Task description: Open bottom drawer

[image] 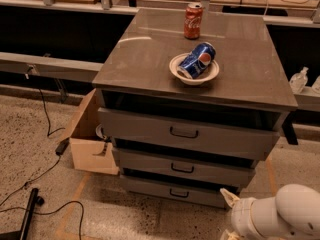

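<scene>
Bottom drawer [150, 188] sits lowest in the grey cabinet [107, 86], just above the speckled floor [30, 129], and we see its slim flat front with a small black loop handle [178, 193] at the middle. Its front lies a little further back than the middle drawer [145, 162] above it, which in turn lies behind the tall top drawer [135, 126]; a dark gap shows above each front.

We find the end effector [230, 213] low in the right corner of the view, at the end of a rounded white arm [280, 214], near the right end of the bottom drawer and apart from its handle. It holds nothing that we can see, and it is fully open.

On the cabinet's surface [145, 54] a red Coca-Cola can [193, 20] stands upright towards the back, and a blue Pepsi can [197, 60] lies tilted in a white bowl [194, 78] nearer the front edge. An open cardboard box [90, 146] rests on the floor against the cabinet's left side, and black cables [47, 124] trail across the floor beside it
</scene>
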### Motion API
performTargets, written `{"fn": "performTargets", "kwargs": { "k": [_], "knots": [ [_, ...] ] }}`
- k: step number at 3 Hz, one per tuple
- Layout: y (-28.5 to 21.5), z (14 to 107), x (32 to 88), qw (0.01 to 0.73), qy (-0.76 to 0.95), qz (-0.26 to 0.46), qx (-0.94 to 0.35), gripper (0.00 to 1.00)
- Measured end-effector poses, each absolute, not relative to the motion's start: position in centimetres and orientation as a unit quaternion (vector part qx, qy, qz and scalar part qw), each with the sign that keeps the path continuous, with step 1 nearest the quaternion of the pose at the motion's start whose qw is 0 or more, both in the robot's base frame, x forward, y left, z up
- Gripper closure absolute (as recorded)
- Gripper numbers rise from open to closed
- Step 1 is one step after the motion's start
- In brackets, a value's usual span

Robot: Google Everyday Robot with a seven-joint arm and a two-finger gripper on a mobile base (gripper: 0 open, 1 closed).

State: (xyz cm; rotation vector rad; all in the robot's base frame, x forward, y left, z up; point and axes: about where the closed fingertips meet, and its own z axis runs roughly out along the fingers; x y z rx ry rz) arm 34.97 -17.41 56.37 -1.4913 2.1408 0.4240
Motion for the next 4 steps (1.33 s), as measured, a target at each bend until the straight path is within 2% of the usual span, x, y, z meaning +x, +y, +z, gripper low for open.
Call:
{"fn": "performTargets", "kwargs": {
  "k": [1, 3, 4],
  "knots": [
    [-15.7, 48.3, 36.1, 0.220, 0.777, 0.171, -0.564, 0.00],
    [-15.9, 46.5, 36.5, 0.235, 0.774, 0.170, -0.563, 0.00],
    [-17.3, 42.6, 40.6, 0.259, 0.768, 0.140, -0.569, 0.00]
  ]
}}
